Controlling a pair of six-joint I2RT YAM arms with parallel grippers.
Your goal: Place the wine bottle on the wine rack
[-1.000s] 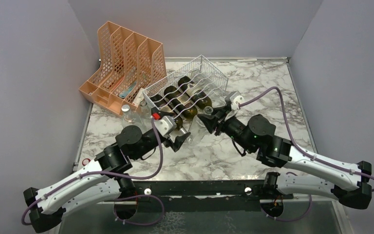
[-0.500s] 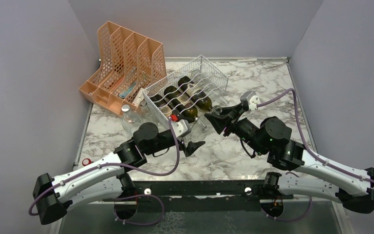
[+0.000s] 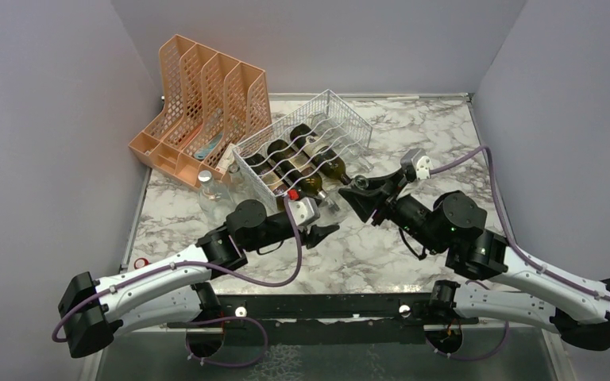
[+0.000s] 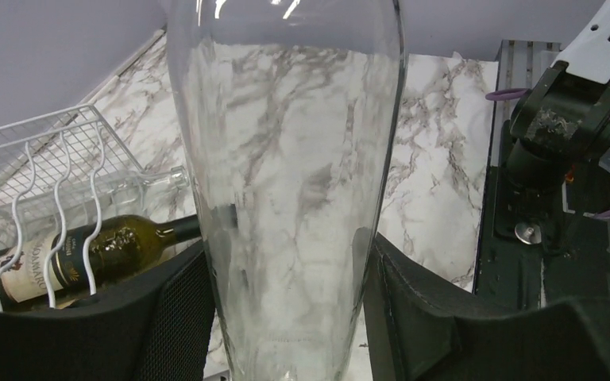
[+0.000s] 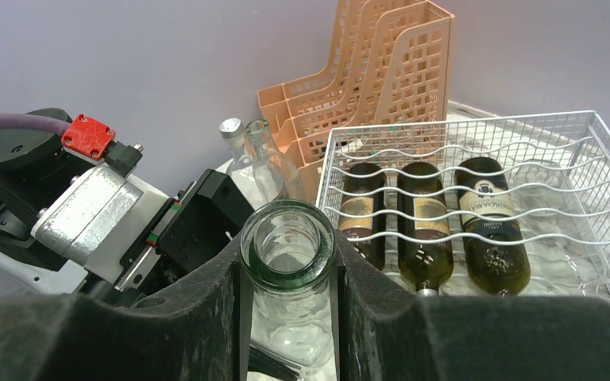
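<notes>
A clear glass wine bottle (image 3: 333, 205) hangs just in front of the white wire wine rack (image 3: 330, 107). My right gripper (image 3: 355, 189) is shut on its neck, just under the green-tinted mouth (image 5: 287, 242). My left gripper (image 3: 322, 231) is shut on the wide body (image 4: 286, 159), a black pad pressed to each side. In the right wrist view the rack (image 5: 604, 159) lies to the right with three dark bottles (image 5: 421, 214) in its cradles. The left wrist view shows the rack (image 4: 40, 159) at the left with a dark labelled bottle (image 4: 103, 250).
An orange perforated file organizer (image 3: 206, 95) stands at the back left. Two clear bottles (image 3: 209, 186) stand between it and the rack's near corner. Grey walls close in both sides. The arms' black base rail (image 3: 326, 305) runs along the near edge.
My left arm has swung right to the clear bottle and its jaws have shut on the body. My right gripper has carried the neck a little to the right.
</notes>
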